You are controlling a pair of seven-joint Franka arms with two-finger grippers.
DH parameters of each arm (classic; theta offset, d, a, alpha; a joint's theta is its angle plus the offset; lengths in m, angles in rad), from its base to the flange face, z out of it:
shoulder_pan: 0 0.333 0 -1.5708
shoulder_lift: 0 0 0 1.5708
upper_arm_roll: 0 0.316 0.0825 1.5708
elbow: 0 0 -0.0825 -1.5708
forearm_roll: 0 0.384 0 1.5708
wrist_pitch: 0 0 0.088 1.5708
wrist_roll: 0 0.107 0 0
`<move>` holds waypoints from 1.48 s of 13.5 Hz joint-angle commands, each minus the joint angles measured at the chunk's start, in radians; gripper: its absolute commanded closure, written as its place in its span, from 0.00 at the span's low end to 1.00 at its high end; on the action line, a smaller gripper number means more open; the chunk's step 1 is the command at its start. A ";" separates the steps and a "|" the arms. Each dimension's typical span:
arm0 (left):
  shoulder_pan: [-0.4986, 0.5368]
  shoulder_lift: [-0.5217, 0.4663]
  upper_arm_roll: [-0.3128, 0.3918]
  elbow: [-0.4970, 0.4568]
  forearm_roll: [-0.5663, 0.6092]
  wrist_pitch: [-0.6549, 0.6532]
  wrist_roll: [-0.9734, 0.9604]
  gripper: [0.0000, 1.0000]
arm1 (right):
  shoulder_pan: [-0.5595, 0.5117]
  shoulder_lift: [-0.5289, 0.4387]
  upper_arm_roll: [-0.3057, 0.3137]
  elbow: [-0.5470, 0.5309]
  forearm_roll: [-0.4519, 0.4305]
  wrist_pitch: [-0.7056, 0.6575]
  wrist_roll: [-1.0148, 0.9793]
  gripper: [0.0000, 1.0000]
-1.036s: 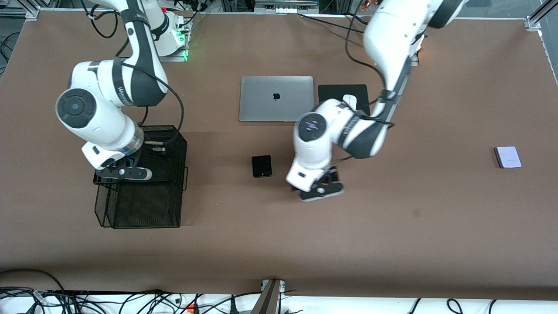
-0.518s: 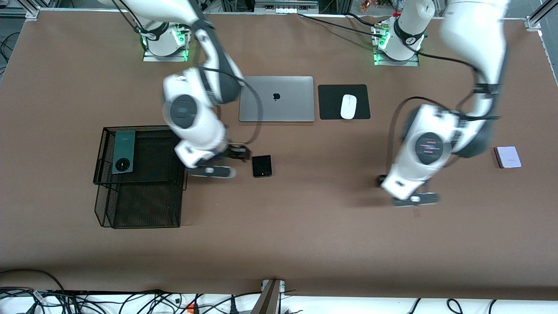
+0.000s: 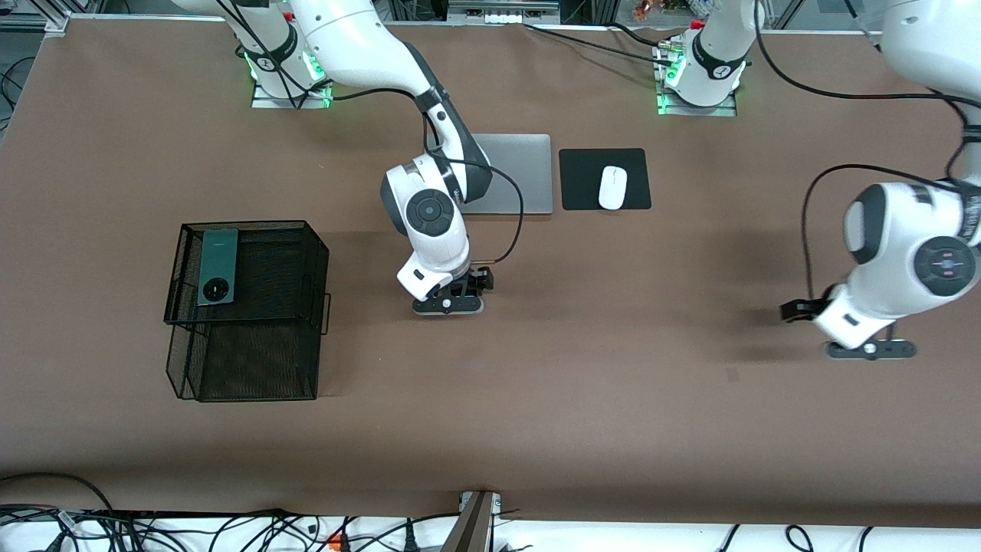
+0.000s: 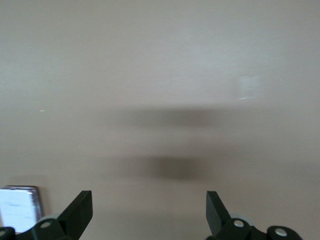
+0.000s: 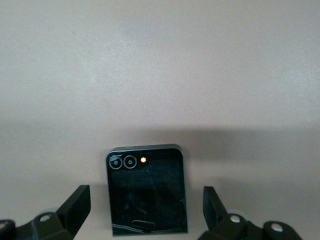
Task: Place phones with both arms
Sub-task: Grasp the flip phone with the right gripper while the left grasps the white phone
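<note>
While the right gripper (image 5: 145,212) hangs with jaws spread wide over the black phone (image 5: 146,190), touching nothing, the left gripper (image 4: 149,215) hangs equally wide and empty over bare table (image 3: 613,399), the lilac phone (image 4: 19,209) just beside it. The green phone (image 3: 215,267) lies on the mesh basket (image 3: 253,360).

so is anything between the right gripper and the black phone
Nothing visible. The right gripper is open right above the black phone, which lies flat on the bare table between the open fingers in the right wrist view. The left gripper, also open, is over the table at the left arm's end.
</note>
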 commanded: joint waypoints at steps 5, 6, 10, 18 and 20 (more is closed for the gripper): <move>0.264 -0.038 -0.020 -0.083 -0.058 0.115 0.310 0.00 | 0.011 0.038 -0.006 0.008 -0.003 0.053 -0.048 0.00; 0.298 -0.033 -0.020 -0.108 -0.081 0.174 0.322 0.00 | 0.012 0.043 -0.006 0.006 0.000 0.056 -0.050 0.00; 0.393 -0.004 -0.020 -0.237 -0.090 0.407 0.372 0.00 | 0.012 0.050 -0.004 0.002 0.004 0.056 -0.050 0.00; 0.757 0.116 -0.273 -0.254 -0.087 0.515 0.514 0.00 | 0.022 0.073 0.008 -0.006 0.004 0.088 -0.050 0.00; 0.763 0.120 -0.275 -0.254 -0.083 0.516 0.539 0.00 | 0.023 0.080 0.008 -0.006 -0.003 0.090 -0.050 0.00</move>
